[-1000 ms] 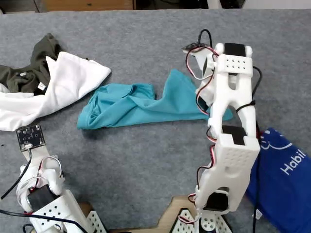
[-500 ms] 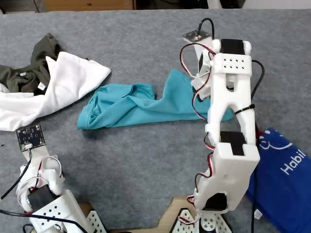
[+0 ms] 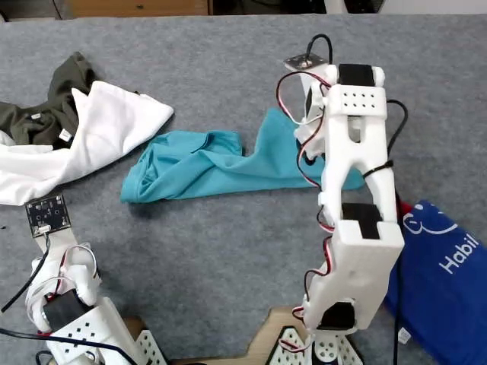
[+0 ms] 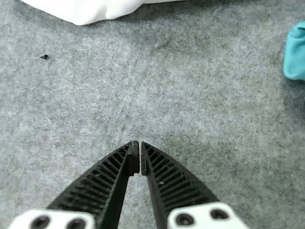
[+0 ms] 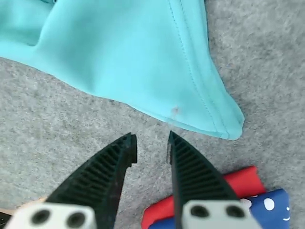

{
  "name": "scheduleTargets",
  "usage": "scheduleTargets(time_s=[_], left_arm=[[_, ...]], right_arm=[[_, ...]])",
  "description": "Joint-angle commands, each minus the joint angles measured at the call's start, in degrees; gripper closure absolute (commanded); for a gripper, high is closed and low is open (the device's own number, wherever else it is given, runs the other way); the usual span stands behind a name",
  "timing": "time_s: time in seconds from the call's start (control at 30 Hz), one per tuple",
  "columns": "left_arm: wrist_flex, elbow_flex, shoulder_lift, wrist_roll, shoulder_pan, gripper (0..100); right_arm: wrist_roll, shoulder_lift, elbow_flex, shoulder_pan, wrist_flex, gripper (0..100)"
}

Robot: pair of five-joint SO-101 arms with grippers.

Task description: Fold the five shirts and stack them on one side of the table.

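Observation:
A crumpled teal shirt (image 3: 205,167) lies mid-table, spread out sideways. My right arm (image 3: 354,152) stretches over its right end. In the right wrist view my right gripper (image 5: 150,145) is open by a narrow gap, empty, above grey felt just short of the teal shirt's hem (image 5: 190,107). A white shirt (image 3: 99,137) lies partly over an olive shirt (image 3: 46,106) at the far left. A blue shirt (image 3: 445,281) lies at the right, with red cloth (image 5: 214,193) next to it. My left gripper (image 4: 136,156) is shut over bare felt.
The table is covered in grey felt (image 3: 221,251). My left arm (image 3: 65,296) sits at the front left corner. A wooden base plate (image 3: 281,334) holds the right arm at the front edge. A white shirt edge (image 4: 95,7) and a teal corner (image 4: 296,52) border the left wrist view.
My right arm has shifted slightly left and farther over the teal shirt's right end. The left arm and the shirts have not moved.

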Motion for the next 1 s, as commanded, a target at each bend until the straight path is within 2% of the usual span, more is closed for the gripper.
scheduleTargets(time_s=[0.0, 0.27, 0.43, 0.6, 0.73, 0.9, 0.97], left_arm=[[0.2, 0.7, -0.3, -0.3, -0.2, 97], [0.2, 0.7, -0.3, -0.3, -0.2, 97], [0.2, 0.7, -0.3, -0.3, -0.2, 97], [0.2, 0.7, -0.3, -0.3, -0.2, 97], [0.2, 0.7, -0.3, -0.3, -0.2, 97], [0.2, 0.7, -0.3, -0.3, -0.2, 97], [0.2, 0.7, -0.3, -0.3, -0.2, 97]], right_arm=[[-0.4, -0.2, -0.5, 0.1, -0.5, 87.2], [-1.0, 0.6, 0.0, -3.8, -5.5, 87.2], [-1.8, 6.8, -0.6, -7.1, -10.5, 87.1], [-3.8, 15.3, -0.7, -7.3, -16.6, 87.5], [-4.7, 19.5, -1.8, -8.9, -17.1, 87.6], [-10.9, 22.5, -6.3, -10.0, -14.1, 95.9], [-13.8, 22.8, -8.8, -10.1, -11.9, 96.3]])
